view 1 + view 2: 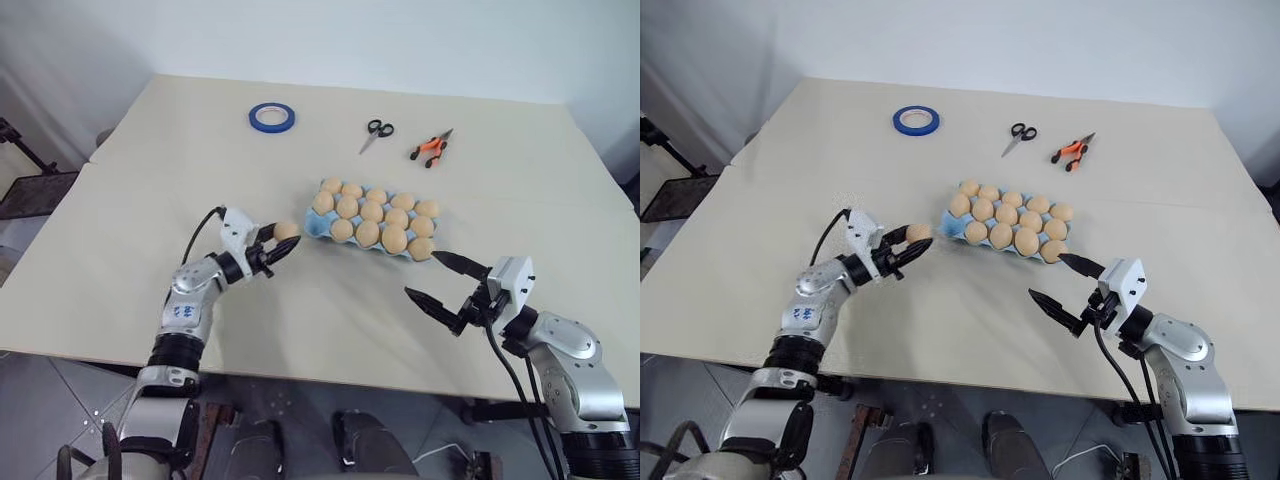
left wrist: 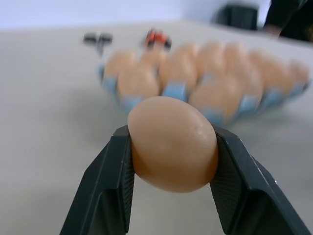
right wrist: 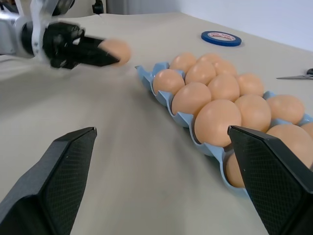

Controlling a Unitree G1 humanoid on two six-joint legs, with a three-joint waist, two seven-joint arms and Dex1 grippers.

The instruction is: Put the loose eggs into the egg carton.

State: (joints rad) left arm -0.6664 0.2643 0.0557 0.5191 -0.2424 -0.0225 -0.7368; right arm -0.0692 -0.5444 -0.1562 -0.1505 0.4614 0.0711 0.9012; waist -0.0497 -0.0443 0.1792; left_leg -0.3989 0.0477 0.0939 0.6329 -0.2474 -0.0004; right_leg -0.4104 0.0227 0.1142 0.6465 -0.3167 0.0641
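Observation:
My left gripper (image 1: pixel 281 240) is shut on one tan egg (image 1: pixel 286 230), held just above the table a little left of the egg carton (image 1: pixel 313 227); in the left wrist view the egg (image 2: pixel 172 143) sits pinched between both black fingers (image 2: pixel 111 186). The light blue egg carton (image 1: pixel 949 225) lies mid-table with several eggs (image 1: pixel 371 212) in its pockets. The pocket at its near-left corner looks bare. My right gripper (image 1: pixel 440 281) hovers open and empty just near-right of the carton, its fingers (image 3: pixel 58 176) spread wide in the right wrist view.
A blue tape roll (image 1: pixel 272 117) lies at the back of the table, with scissors (image 1: pixel 377 133) and orange-handled pliers (image 1: pixel 431 148) to its right. Bare tabletop (image 1: pixel 330 310) lies between the two arms.

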